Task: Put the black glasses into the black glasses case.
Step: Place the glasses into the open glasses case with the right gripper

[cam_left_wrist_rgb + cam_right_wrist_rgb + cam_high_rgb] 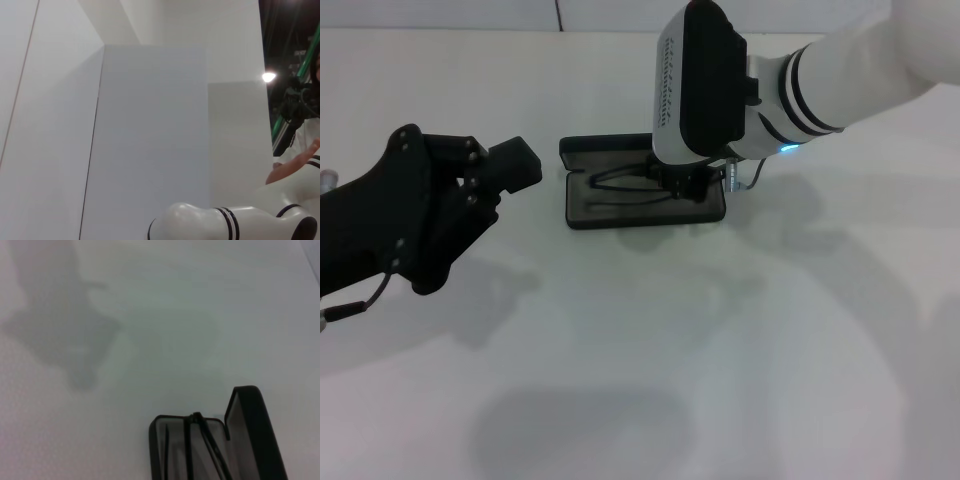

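Observation:
The black glasses case [588, 208] lies open on the white table at the back middle, lid [605, 149] standing up on the far side. The black glasses [620, 180] lie in its tray, temple arms pointing to the case's left end. My right gripper [688, 188] reaches down into the right half of the tray, at the front of the glasses; its white wrist hides the contact. The right wrist view shows the case [250, 430] with the slim temple arms [195, 418] in the grey lining. My left gripper [520, 165] hangs above the table, left of the case and apart from it.
The white table [670, 380] stretches bare in front of the case, with only arm shadows on it. The left wrist view faces grey wall panels [150, 140], with my white right arm [225, 222] low in the picture and a person [300, 160] at one edge.

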Controlling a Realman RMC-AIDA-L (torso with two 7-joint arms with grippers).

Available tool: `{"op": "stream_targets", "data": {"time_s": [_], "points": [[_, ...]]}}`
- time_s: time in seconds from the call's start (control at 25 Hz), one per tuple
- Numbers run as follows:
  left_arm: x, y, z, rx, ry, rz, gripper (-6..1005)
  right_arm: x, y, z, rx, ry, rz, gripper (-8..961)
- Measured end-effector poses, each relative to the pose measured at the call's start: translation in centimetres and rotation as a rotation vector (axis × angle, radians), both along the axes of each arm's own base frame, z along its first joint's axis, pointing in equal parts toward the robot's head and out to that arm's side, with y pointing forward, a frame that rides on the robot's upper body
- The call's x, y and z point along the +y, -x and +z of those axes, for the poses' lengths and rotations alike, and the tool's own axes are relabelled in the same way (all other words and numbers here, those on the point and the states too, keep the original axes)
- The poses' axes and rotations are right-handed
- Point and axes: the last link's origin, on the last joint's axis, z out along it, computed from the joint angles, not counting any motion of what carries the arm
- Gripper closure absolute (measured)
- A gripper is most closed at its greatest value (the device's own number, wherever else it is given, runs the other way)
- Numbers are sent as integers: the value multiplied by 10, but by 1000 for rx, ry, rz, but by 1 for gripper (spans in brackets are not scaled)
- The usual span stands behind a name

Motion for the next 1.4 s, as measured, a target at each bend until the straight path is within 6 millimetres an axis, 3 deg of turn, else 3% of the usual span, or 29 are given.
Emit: {"op": "stream_targets", "data": {"time_s": [1.4], "points": [[3,-1,2,-15,-36,7,969,6,-9,0,-40,-44,-36,840]]}}
